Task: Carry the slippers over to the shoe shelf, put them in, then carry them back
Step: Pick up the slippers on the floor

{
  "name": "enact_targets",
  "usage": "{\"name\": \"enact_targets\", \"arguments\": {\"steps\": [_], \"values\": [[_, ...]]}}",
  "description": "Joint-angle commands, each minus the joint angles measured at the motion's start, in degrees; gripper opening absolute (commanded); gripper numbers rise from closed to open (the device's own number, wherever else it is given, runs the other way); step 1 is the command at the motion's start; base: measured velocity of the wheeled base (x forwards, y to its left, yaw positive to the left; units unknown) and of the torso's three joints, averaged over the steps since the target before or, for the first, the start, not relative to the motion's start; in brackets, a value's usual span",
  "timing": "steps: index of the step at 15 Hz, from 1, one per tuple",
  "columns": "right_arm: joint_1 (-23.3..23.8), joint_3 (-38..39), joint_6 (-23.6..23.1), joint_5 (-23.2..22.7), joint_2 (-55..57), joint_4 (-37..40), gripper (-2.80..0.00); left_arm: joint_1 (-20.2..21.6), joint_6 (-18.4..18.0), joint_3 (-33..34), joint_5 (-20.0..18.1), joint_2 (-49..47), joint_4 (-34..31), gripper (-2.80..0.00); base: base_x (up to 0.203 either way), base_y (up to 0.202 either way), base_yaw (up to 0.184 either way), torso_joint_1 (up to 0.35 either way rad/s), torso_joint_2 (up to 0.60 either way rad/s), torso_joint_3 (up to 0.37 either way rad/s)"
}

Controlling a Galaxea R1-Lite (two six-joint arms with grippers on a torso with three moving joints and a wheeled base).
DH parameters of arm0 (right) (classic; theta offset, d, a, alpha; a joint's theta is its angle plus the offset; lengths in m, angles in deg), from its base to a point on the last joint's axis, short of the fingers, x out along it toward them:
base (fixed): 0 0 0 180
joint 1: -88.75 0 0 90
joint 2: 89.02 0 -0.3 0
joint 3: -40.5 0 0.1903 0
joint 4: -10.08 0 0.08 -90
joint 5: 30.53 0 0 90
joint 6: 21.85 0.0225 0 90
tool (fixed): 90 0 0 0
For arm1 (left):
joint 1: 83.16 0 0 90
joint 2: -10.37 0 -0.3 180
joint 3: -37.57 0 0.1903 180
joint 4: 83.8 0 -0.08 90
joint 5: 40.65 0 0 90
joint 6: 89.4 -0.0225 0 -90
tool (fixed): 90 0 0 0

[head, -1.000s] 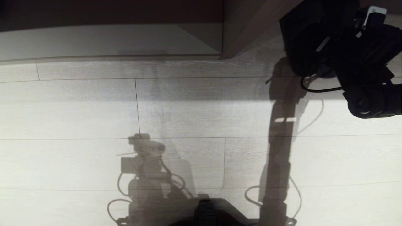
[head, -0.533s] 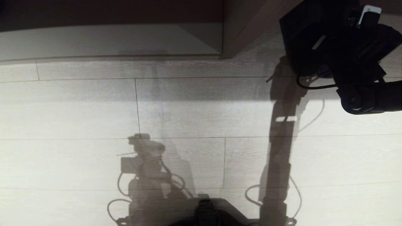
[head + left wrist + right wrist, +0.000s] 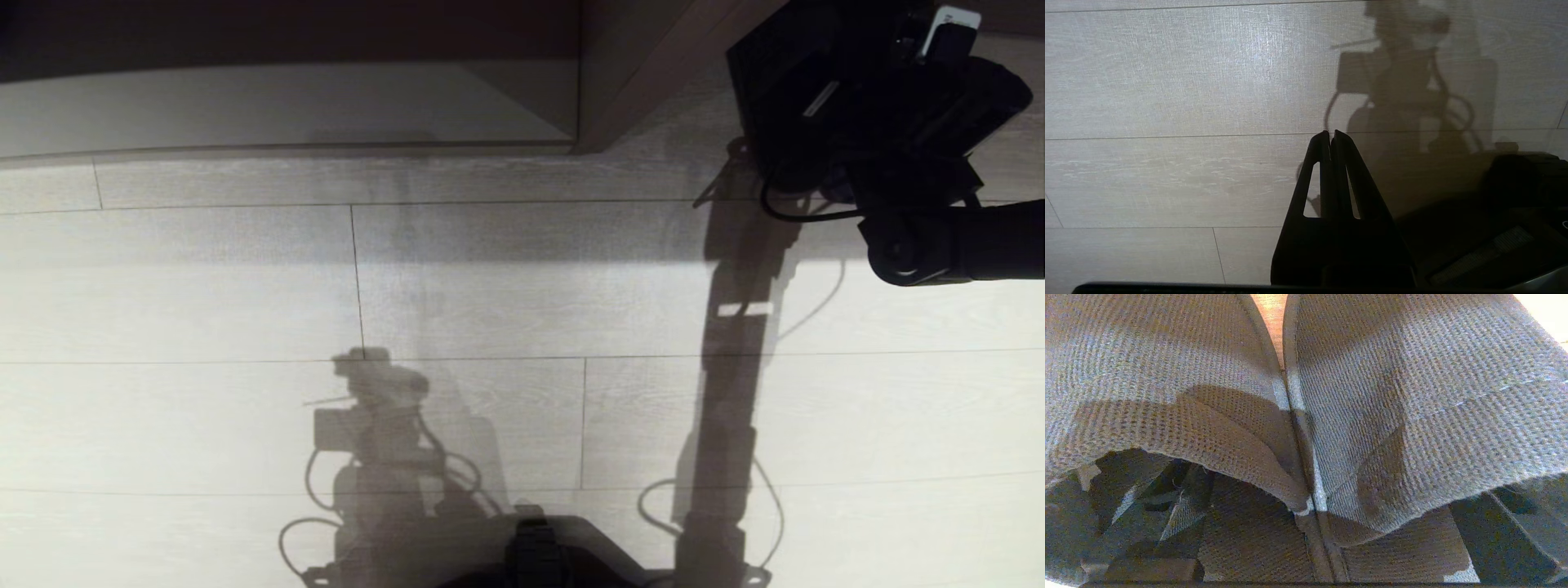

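The slippers are a dark pair lying side by side at the top right of the head view, on the floor just right of the shoe shelf's upright panel. The shoe shelf shows its pale base board along the top. My right gripper is over the slippers. In the right wrist view the slippers fill the frame, their inner edges touching. The right gripper is open, with one dark finger in each slipper's opening. My left gripper is shut and empty, parked above the floor.
Pale wood-plank floor spreads in front of the shelf, crossed by the shadows of my arms. My base shows at the bottom edge. A cable loops under the right wrist.
My right arm has moved forward toward the slippers, rising in the head view. The slippers have stayed where they lie. The left arm has not moved.
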Motion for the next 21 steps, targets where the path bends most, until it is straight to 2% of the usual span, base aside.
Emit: {"name": "enact_targets", "arguments": {"steps": [1,12,13,21], "values": [[-0.02,-1.68,0.0,0.16,1.0,-0.26,0.0,0.02,0.01,-0.04,0.03,0.0,0.02,-2.8,0.0,0.0,0.0,0.0,0.0,0.0],[0.24,-4.23,-0.06,0.31,1.76,-0.23,0.0,0.02,0.01,-0.04,0.03,0.0,0.02,-2.8,0.0,0.0,0.0,0.0,0.0,0.0],[0.24,-4.23,-0.06,0.4,1.76,-0.23,-2.8,0.02,0.01,-0.04,0.03,0.0,0.02,-2.8,0.0,0.0,0.0,0.0,0.0,0.0],[0.33,-4.14,0.02,0.22,1.23,-0.23,-2.8,0.02,0.01,-0.04,0.03,0.0,0.02,-2.8,0.0,0.0,0.0,0.0,0.0,0.0]]}}
